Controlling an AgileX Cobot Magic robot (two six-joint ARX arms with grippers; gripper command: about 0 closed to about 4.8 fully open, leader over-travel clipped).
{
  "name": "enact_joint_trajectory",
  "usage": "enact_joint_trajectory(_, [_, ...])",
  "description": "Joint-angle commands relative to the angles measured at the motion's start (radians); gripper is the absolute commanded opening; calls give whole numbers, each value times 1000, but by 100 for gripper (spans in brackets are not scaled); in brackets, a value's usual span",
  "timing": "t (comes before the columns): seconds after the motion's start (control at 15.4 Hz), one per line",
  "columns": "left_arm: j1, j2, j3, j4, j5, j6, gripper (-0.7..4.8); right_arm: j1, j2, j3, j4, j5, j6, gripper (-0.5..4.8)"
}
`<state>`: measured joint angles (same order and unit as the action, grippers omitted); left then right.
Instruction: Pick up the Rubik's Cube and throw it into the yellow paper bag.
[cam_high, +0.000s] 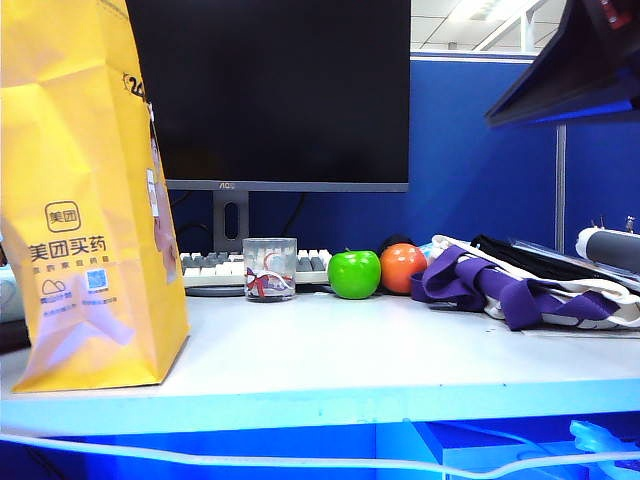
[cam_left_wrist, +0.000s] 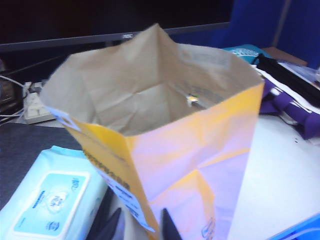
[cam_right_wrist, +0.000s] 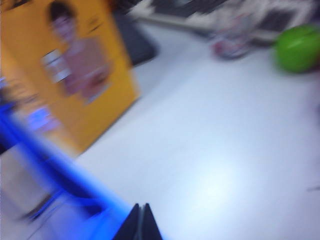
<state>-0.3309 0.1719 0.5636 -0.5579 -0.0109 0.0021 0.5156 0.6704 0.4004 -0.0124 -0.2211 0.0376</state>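
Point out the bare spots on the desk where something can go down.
Free: the white table between the yellow paper bag and the purple straps, in front of the glass cup and green apple. Crowded: the back row with the orange ball and keyboard. The left gripper pinches the bag's rim; the right gripper hangs shut over bare table.

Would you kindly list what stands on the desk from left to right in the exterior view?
yellow paper bag → glass cup → green apple → orange ball → purple-and-white cloth bag
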Motion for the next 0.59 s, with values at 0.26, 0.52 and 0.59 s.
enact_joint_trajectory(0.26, [0, 0, 3, 13, -4, -2, 107, 0, -2, 3, 34, 70, 3, 1])
enact_joint_trajectory(0.52, [0, 0, 3, 14, -4, -3, 107, 0, -2, 3, 33, 69, 3, 1])
enact_joint_trajectory(0.59, [0, 0, 3, 13, -3, -3, 107, 0, -16, -3, 32, 70, 3, 1])
